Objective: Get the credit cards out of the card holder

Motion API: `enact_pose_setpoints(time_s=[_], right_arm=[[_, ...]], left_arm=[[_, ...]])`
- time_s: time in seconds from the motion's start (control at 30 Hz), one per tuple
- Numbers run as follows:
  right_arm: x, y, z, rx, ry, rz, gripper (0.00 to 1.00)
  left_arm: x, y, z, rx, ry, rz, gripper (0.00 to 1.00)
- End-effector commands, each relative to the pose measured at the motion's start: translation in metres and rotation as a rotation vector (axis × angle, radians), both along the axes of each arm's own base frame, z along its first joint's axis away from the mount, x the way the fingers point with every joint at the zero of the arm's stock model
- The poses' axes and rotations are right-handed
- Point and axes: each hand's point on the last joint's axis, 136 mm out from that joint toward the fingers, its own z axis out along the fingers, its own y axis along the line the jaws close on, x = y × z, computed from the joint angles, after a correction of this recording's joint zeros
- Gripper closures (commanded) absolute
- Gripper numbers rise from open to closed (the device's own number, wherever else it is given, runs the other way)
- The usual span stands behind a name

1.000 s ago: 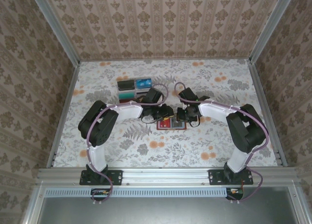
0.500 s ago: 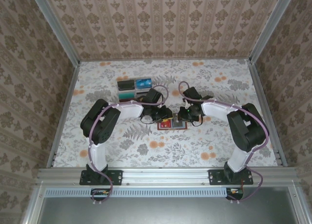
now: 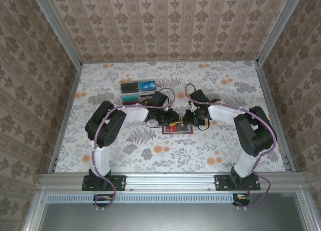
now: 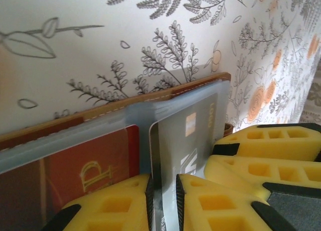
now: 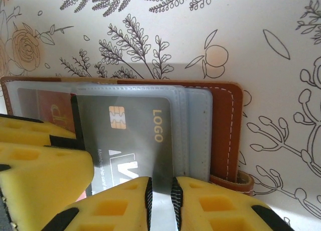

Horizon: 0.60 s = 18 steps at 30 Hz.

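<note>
The card holder [image 3: 176, 129] lies open on the flowered table, its brown leather edge [image 4: 200, 84] [image 5: 223, 125] behind clear sleeves. A grey credit card [image 4: 193, 135] [image 5: 135, 135] with a chip and "LOGO" sits in a sleeve beside a red credit card [image 4: 85, 160] [image 5: 47, 108]. My left gripper [image 3: 172, 121] [image 4: 163, 201] is part open around the grey card's edge. My right gripper [image 3: 186, 121] [image 5: 160, 198] is part open around the sleeve's rim at the grey card's corner. Both grippers meet over the holder; the other arm's yellow fingers [image 4: 261, 155] [image 5: 40, 160] show in each wrist view.
A clear compartment tray [image 3: 138, 91] with cards in it stands behind the left arm. A metal frame with patterned walls [image 3: 67, 110] bounds the table. There is open flowered tabletop in front of the holder and to both sides.
The left jaws have narrowed onto the grey card and the left arm has shifted slightly right. The right gripper has barely moved. The holder has stayed put.
</note>
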Motion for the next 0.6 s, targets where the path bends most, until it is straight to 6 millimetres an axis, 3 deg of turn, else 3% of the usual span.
enact_pose_setpoints(time_s=[0.0, 0.4, 0.57], right_arm=[[-0.029, -0.011, -0.033, -0.052, 0.129, -0.003, 0.76], [-0.028, -0.02, -0.038, -0.117, 0.138, -0.01, 0.76], [-0.028, -0.026, -0.041, -0.152, 0.144, -0.005, 0.76]], left_arm=[[-0.003, -0.004, -0.008, -0.043, 0.026, -0.01, 0.78], [0.004, -0.005, 0.021, -0.201, -0.02, -0.03, 0.8], [0.003, -0.008, 0.031, -0.244, -0.04, -0.055, 0.88]])
